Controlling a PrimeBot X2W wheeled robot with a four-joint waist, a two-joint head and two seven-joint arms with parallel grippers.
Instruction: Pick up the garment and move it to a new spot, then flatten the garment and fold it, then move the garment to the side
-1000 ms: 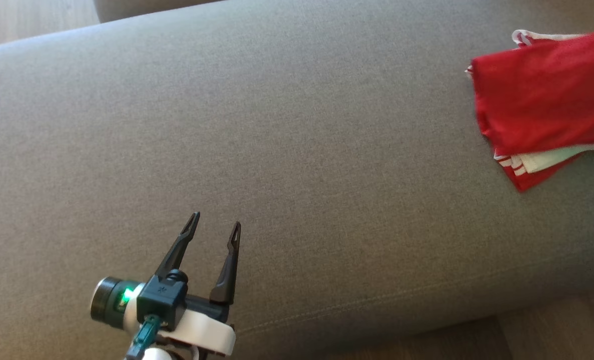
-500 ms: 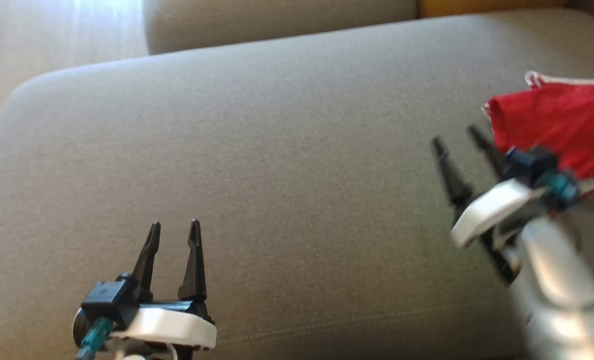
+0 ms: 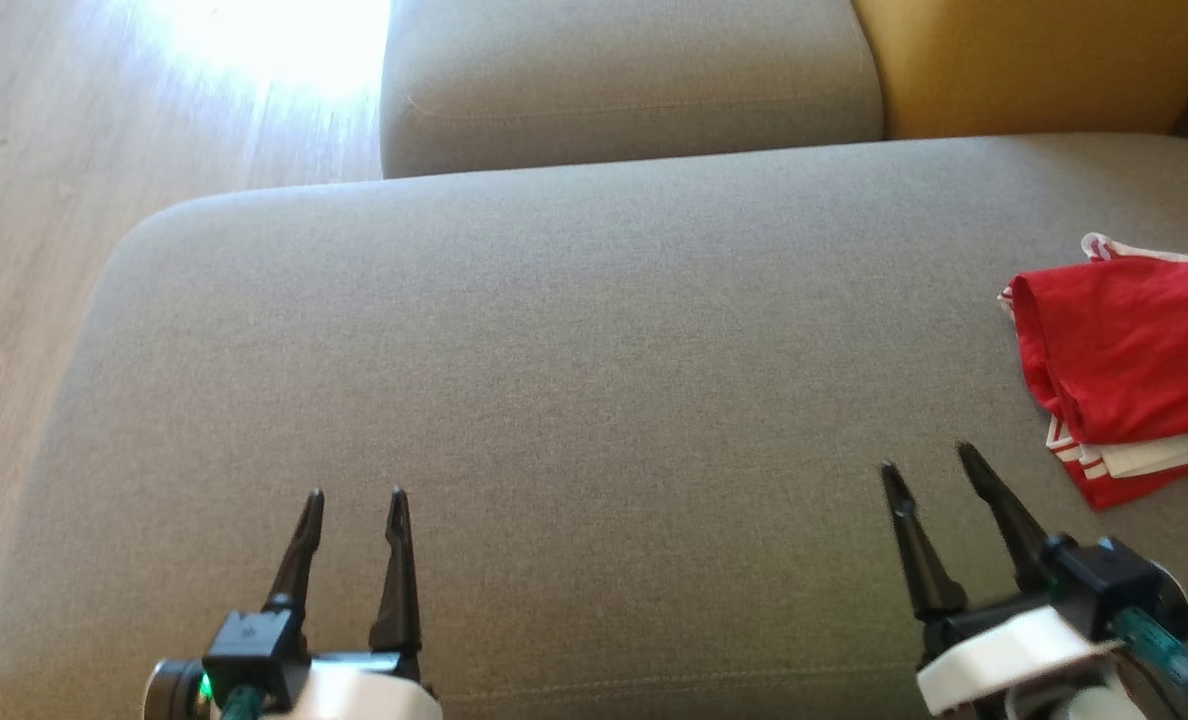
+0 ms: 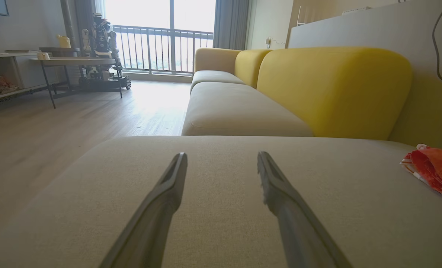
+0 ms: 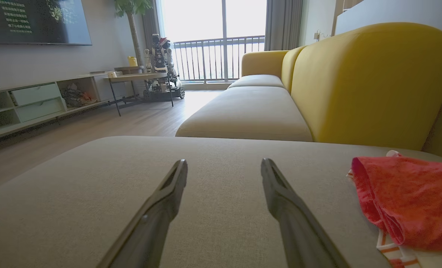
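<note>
With the left claw (image 3: 355, 492) and right claw (image 3: 926, 457) both spread wide and empty, a careless rightward sweep could snag and unfold the red garment (image 3: 1134, 360).

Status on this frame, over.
Left gripper, right gripper: jaws open, empty. Red garment folded, right of right gripper on grey sofa cushion. Nothing between them.

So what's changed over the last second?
The head camera swung, so the whole view shifted. The right gripper drew back from the red garment, open and empty. The left gripper stayed open, and the garment stayed folded on the sofa cushion.
</note>
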